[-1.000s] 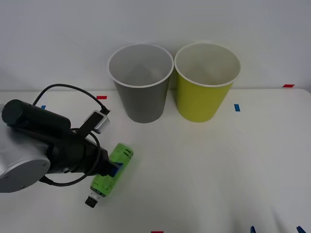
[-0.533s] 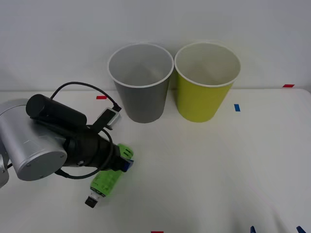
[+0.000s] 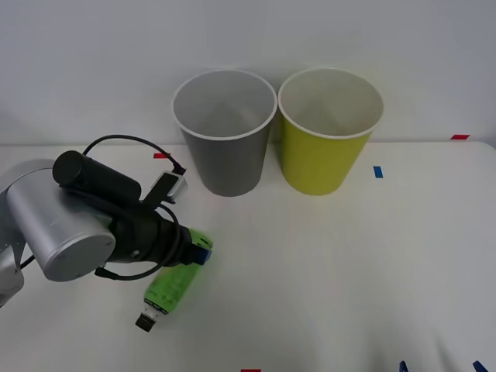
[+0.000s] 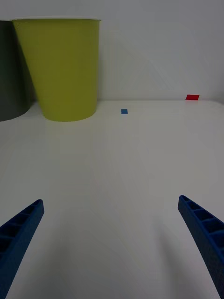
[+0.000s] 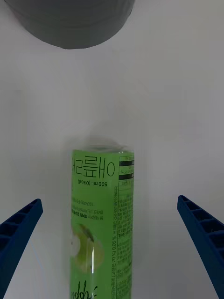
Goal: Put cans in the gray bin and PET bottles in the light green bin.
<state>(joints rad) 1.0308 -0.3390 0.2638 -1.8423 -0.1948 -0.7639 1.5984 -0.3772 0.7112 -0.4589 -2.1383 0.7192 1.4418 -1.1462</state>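
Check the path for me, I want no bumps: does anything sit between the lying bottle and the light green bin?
The gray bin stands beside the light green bin, close to the straight line from the bottle. The left gripper, jaws open, hovers above the bottle.

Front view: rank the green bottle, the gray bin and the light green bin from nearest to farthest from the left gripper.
1. The green bottle, lying on the table directly under the left gripper, which is open.
2. The gray bin, standing farther back, slightly toward the robot's right.
3. The light green bin, beside the gray bin, farther to the robot's right.
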